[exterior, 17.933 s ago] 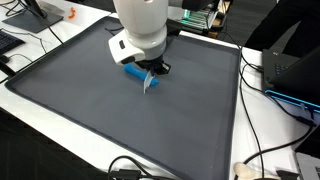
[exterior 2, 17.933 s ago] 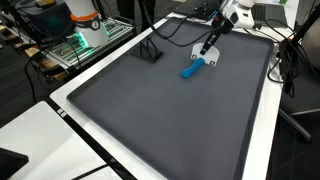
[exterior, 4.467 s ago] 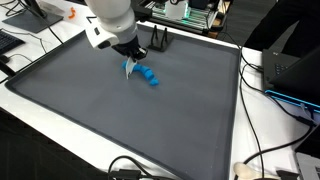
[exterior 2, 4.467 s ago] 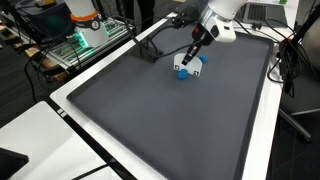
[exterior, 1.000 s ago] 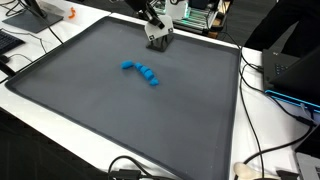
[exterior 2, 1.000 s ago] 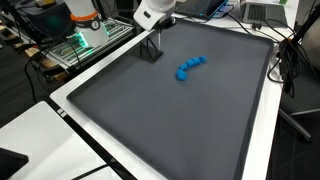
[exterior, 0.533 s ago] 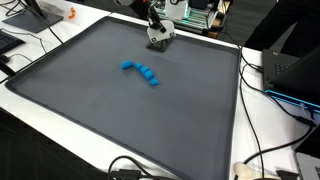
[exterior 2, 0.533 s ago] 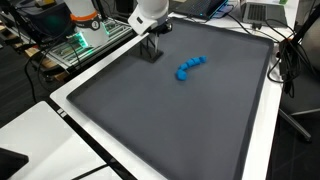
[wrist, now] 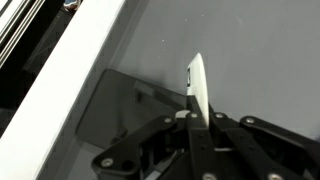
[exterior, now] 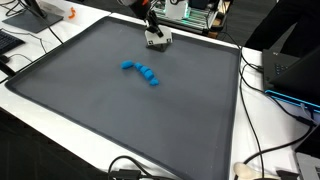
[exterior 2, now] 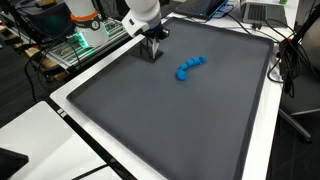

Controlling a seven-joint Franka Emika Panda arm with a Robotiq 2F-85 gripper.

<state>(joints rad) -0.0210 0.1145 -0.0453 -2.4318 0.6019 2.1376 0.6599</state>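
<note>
My gripper (exterior: 156, 38) (exterior 2: 153, 40) hovers at the far edge of the dark grey mat (exterior: 100, 110) (exterior 2: 170, 120), just above a small black stand (exterior 2: 150, 54). It is shut on a thin white flat tool (wrist: 197, 90), which sticks out from between the fingers in the wrist view. Below the tool lies the stand's dark flat base (wrist: 120, 105). A curved row of small blue pieces (exterior: 141, 72) (exterior 2: 189, 67) lies on the mat, well apart from the gripper.
A white table border (wrist: 70, 70) (exterior: 255, 110) frames the mat. Cables (exterior: 262, 160), a monitor (exterior: 25, 12), an orange item (exterior: 70, 14) and electronics racks (exterior 2: 85, 35) crowd the surroundings beyond the mat's edges.
Over the last second the gripper has moved toward the black stand, still holding the white tool. The blue pieces have stayed where they were.
</note>
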